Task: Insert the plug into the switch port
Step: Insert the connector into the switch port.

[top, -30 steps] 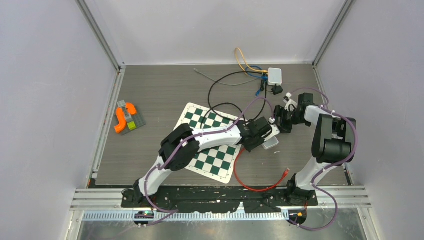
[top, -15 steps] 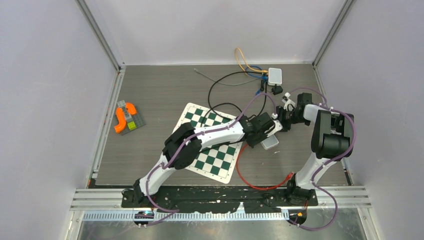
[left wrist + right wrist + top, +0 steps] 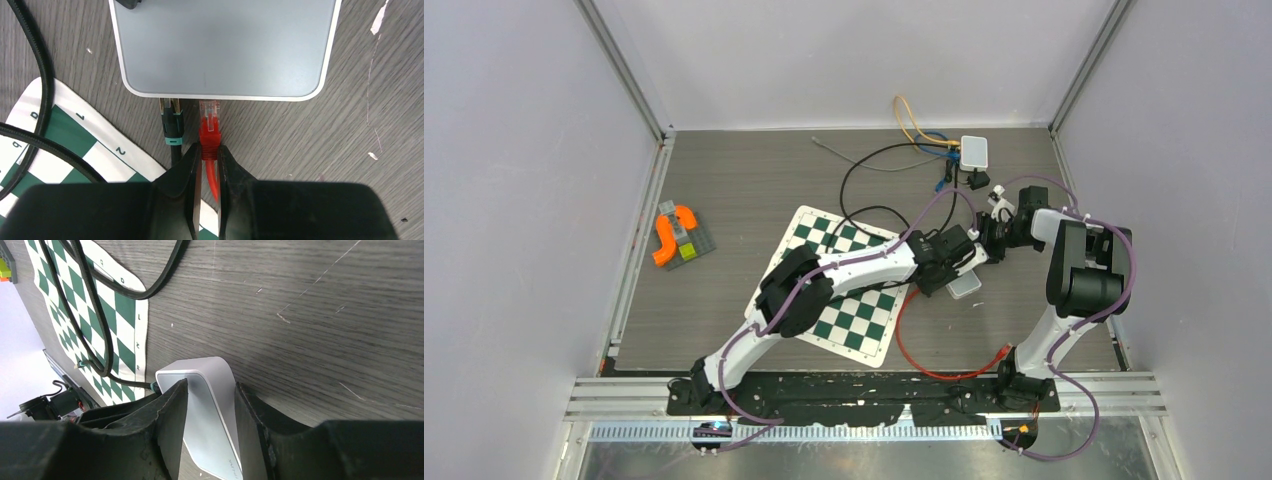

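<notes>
The grey switch (image 3: 222, 45) lies flat on the table and also shows in the top view (image 3: 965, 286). My left gripper (image 3: 209, 155) is shut on the red plug (image 3: 209, 127), held by its boot. The plug's clear tip is at the switch's near edge, right of a black cable's teal-collared plug (image 3: 172, 131) that sits in a port. How far the red tip is in is hidden. My right gripper (image 3: 210, 390) is part open around the switch (image 3: 212, 415) from the far side, one finger on each side.
A green-and-white chessboard mat (image 3: 844, 320) lies left of the switch, with black cable (image 3: 100, 315) looped over it. The red cable (image 3: 924, 372) trails toward the near edge. A second white box (image 3: 974, 152) with several cables sits at the back. An orange toy (image 3: 669, 235) is far left.
My left gripper has moved a little right and away with the red plug, toward the switch's edge. My right arm has shifted slightly away and stayed at the switch.
</notes>
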`<state>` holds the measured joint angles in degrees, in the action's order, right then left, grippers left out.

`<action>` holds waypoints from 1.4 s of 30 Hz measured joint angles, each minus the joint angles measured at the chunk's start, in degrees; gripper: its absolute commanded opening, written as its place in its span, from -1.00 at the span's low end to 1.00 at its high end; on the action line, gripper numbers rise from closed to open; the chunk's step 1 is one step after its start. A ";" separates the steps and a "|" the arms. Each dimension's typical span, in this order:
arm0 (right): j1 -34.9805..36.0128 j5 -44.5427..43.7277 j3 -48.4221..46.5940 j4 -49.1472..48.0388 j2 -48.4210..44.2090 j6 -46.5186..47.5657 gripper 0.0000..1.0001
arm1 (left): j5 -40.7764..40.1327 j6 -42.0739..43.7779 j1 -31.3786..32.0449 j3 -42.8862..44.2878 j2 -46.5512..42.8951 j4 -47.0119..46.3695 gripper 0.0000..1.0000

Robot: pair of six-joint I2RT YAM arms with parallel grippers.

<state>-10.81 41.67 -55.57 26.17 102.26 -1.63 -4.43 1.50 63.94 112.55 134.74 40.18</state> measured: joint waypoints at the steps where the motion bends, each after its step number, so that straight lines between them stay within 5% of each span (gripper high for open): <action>1: 0.00 0.02 0.04 -0.07 0.02 0.02 -0.10 | 0.00 0.00 0.00 0.00 0.00 0.00 -1.00; 42: 0.46 -4.83 6.38 -7.78 -4.94 -10.75 -0.02 | 5.57 -7.26 -1.90 -3.02 -1.42 -4.15 -1.00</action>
<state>-10.35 36.84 -49.19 18.39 97.32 -12.38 1.15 -5.76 62.04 109.54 133.32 36.03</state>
